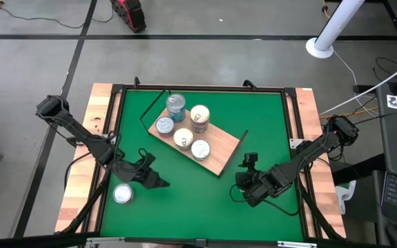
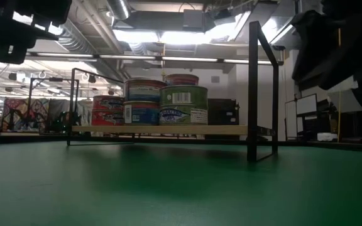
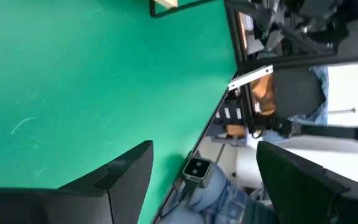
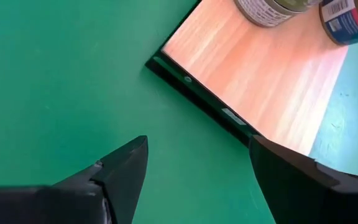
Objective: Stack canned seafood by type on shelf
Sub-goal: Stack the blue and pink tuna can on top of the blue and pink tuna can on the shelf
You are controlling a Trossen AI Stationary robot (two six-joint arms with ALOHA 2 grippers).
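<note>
The shelf [image 1: 216, 155], a light wood board with dark edges and a thin black frame, lies slanted on the green mat. Several tins of canned seafood [image 1: 183, 138] stand on it, some stacked in twos [image 2: 162, 103]. One silver-lidded tin [image 1: 122, 194] sits alone on the mat near the left front. My left gripper [image 1: 155, 173] hovers open just to that tin's right, nothing between its fingers [image 3: 129, 171]. My right gripper [image 1: 242, 177] hangs open over the mat off the shelf's near right corner [image 4: 194, 84].
Pale wooden rails [image 1: 92, 148] and a black frame border the mat. The shelf's upright black posts [image 2: 253, 88] rise at its ends. Bare green mat [image 1: 191, 207] lies between the two grippers and the front edge.
</note>
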